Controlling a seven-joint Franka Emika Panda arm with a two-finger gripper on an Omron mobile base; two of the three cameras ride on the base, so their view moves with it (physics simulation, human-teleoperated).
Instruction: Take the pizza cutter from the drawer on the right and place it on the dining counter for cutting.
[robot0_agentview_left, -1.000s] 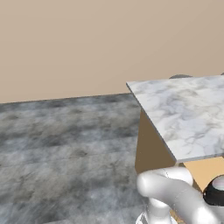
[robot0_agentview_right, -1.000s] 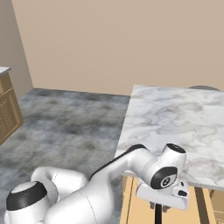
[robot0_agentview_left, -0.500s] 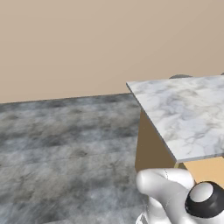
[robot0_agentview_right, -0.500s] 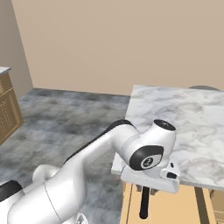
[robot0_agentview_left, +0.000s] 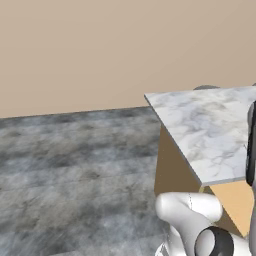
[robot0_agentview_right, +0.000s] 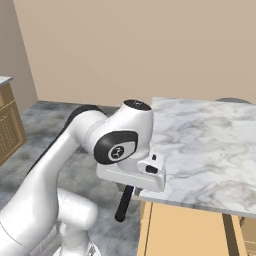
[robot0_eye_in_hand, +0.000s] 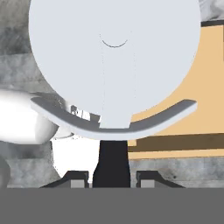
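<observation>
My gripper (robot0_eye_in_hand: 113, 177) is shut on the pizza cutter (robot0_eye_in_hand: 114, 65). Its black handle sits between the two fingertips and its silvery round wheel spreads over the upper half of the hand view. In the right base view the gripper (robot0_agentview_right: 131, 189) hangs beside the near left corner of the dining counter (robot0_agentview_right: 200, 140), with the cutter's black handle (robot0_agentview_right: 123, 203) pointing down below the hand. The white marble dining counter (robot0_agentview_left: 210, 130) runs away to the right. Light honey-coloured wood of the drawer (robot0_agentview_right: 185, 232) shows just under the counter's near edge, and behind the wheel as the drawer (robot0_eye_in_hand: 179, 113).
Grey stone-patterned floor (robot0_agentview_left: 75, 165) spreads to the left, with a beige wall behind it. A light-wood cabinet (robot0_agentview_right: 10, 125) stands at the far left. A dark rounded object (robot0_agentview_right: 232, 100) peeks over the counter's far edge. My own white arm crosses the lower left of the right base view.
The hand has risen and swung left with the pizza cutter, from low over the drawer to the level of the counter's near edge. The grip has stayed shut.
</observation>
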